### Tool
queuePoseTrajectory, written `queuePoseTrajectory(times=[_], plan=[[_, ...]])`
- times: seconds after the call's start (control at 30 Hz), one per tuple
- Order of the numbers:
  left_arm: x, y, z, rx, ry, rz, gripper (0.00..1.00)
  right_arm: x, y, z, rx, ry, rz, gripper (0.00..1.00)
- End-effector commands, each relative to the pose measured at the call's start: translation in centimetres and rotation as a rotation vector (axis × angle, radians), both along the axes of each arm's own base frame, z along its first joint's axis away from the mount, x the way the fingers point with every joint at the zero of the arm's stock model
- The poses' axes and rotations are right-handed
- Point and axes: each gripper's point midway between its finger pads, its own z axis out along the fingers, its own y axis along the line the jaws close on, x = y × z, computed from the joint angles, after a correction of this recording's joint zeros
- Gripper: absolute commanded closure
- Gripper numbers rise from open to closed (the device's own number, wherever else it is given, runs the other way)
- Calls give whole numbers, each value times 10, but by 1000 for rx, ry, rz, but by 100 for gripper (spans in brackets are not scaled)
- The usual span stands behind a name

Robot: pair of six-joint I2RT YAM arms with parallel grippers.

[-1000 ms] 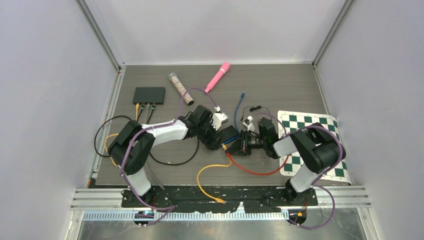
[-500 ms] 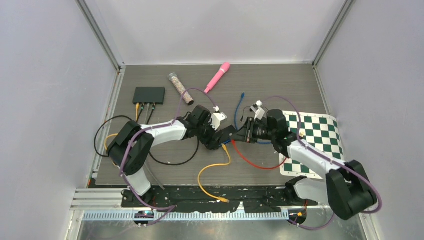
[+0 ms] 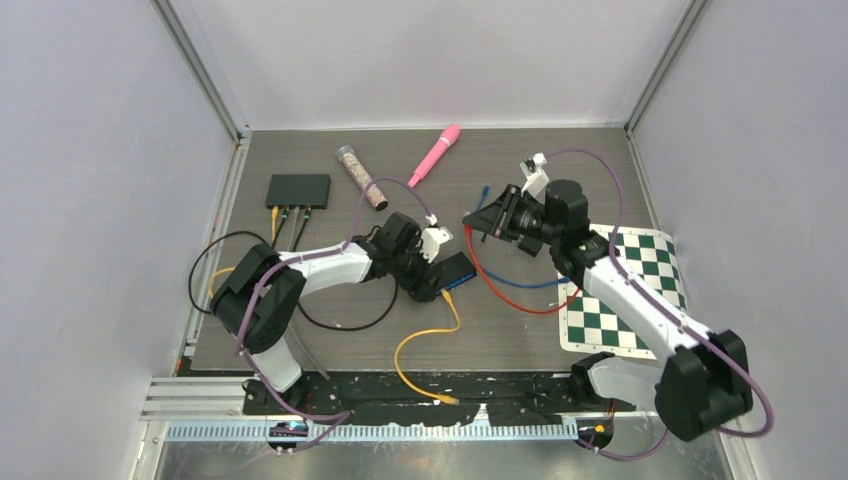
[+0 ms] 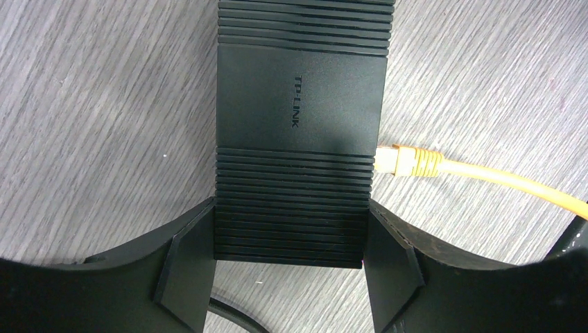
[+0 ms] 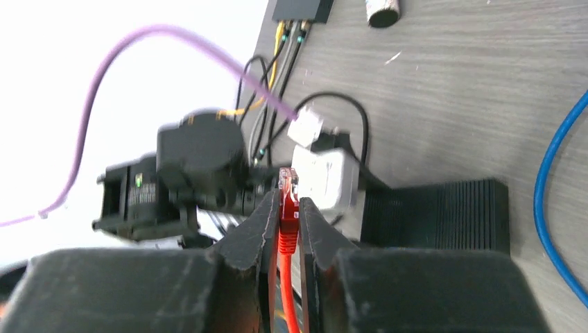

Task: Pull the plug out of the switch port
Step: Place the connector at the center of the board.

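Observation:
A black TP-LINK switch (image 4: 299, 132) lies mid-table (image 3: 455, 270). My left gripper (image 4: 288, 260) is shut on its near end, a finger on each side. A yellow plug (image 4: 405, 161) sits in a port on its front side. My right gripper (image 5: 286, 208) is shut on a red plug (image 5: 287, 208), lifted clear of the switch up and to the right (image 3: 478, 219). The red cable (image 3: 500, 295) trails down from it to the table. The switch also shows low in the right wrist view (image 5: 437, 208).
A second black switch (image 3: 297, 190) with cables sits back left. A glitter tube (image 3: 361, 178) and a pink microphone (image 3: 435, 154) lie at the back. A blue cable (image 3: 520, 283) and a chessboard mat (image 3: 640, 290) are on the right. A black cable (image 3: 340, 322) loops left.
My right gripper has pulled the red plug out of the switch and moved up and back to the right with it. The left gripper still holds the switch, which turned slightly.

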Motion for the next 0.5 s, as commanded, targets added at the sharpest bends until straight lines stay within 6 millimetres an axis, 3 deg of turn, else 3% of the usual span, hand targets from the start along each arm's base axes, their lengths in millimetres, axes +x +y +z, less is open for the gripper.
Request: queuePoseTrajectory(times=[0.0, 0.1, 0.27, 0.4, 0.43, 0.47], plan=[[-29, 18, -13, 89, 90, -8, 52, 42, 9, 24, 164, 93, -50, 95], [-32, 19, -13, 85, 93, 0, 52, 70, 15, 28, 250, 147, -86, 95], [-37, 22, -13, 73, 102, 14, 52, 114, 16, 26, 209, 132, -164, 95], [-40, 22, -14, 72, 108, 10, 52, 151, 9, 7, 164, 147, -253, 95], [-40, 21, -14, 72, 106, 10, 52, 158, 8, 11, 170, 138, -263, 95], [-41, 21, -14, 74, 105, 7, 52, 165, 9, 1, 165, 161, -272, 95]])
